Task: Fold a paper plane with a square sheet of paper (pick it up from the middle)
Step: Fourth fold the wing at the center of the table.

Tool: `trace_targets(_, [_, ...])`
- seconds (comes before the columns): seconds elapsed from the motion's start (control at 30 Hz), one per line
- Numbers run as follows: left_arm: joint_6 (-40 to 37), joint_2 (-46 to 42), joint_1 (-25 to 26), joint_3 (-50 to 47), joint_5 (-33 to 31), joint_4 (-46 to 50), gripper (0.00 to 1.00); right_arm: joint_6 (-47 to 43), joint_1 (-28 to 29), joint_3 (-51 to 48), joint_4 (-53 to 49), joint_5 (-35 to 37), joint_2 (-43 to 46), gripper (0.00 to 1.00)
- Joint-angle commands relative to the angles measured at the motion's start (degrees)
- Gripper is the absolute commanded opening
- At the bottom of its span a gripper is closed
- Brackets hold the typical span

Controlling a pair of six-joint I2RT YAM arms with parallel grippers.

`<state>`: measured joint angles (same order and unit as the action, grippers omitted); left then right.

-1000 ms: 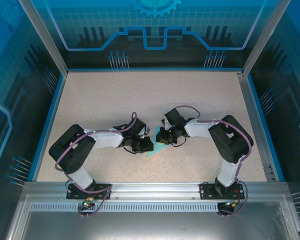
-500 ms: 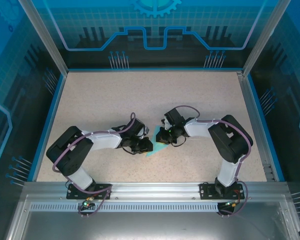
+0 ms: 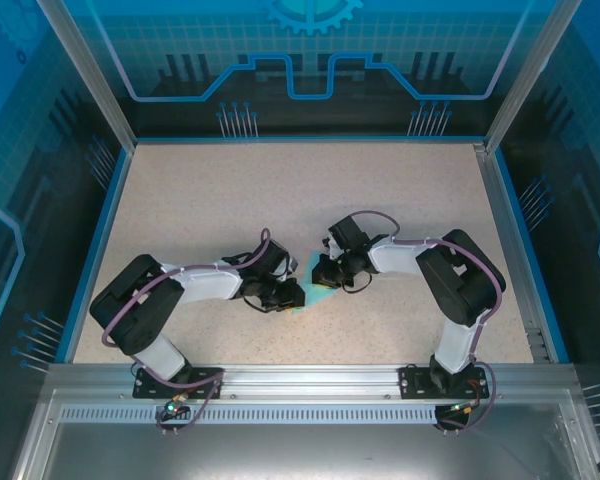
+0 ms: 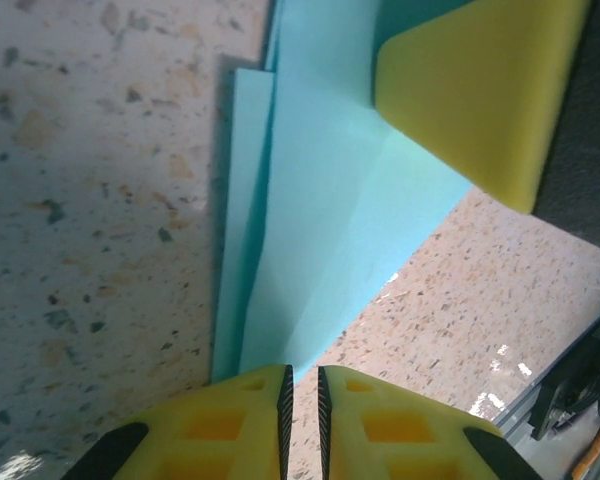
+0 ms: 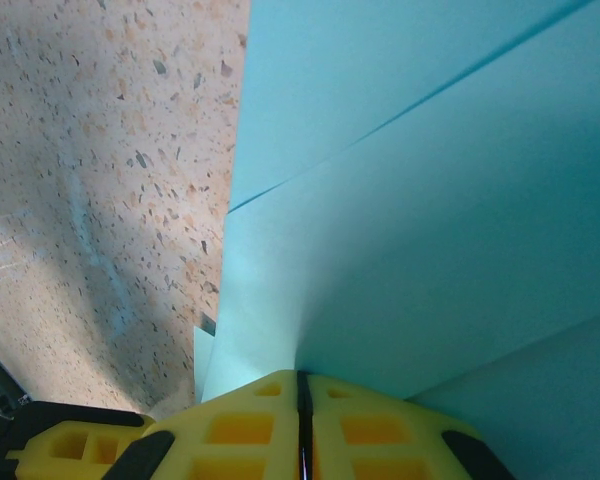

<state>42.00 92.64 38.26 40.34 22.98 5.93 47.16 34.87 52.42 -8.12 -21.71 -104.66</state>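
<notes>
Mid-fold: paper (image 4: 330, 220) already in several layers on table (image 4: 90, 200), not yet dart. Right gripper (image 5: 300, 385) clamped tight on a fold, paper running ahead of tips. Left gripper (image 4: 300, 385) nearly together, thin slit; paper corner just at its tips, can't tell if pinched. Next, my guess: right holds, left presses crease flat, layers kept aligned

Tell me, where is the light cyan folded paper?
In the top view, the folded light cyan paper lies mid-table, between the left gripper and right gripper.
</notes>
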Motion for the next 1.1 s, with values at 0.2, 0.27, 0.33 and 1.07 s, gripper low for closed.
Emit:
trace_targets(0.2, [-1.21,1.12,0.39,-1.39,-3.30,5.40,0.17,-0.44,0.90,-2.33,-5.91,7.84,-6.18,0.09])
trace_targets(0.27, [-1.37,1.23,0.33,-1.73,-3.39,5.54,0.17,-0.41,0.90,-2.38,-6.05,7.83,-6.27,0.09])
trace_targets(0.33, [-1.48,1.40,0.41,-2.11,-3.47,5.67,0.17,-0.51,0.85,-2.39,-6.07,7.85,-6.39,0.09])
trace_targets(1.07, [-0.59,-2.18,0.17,-10.99,-4.39,7.22,0.12,-1.20,0.89,-0.49,-8.58,9.08,-7.27,0.09])
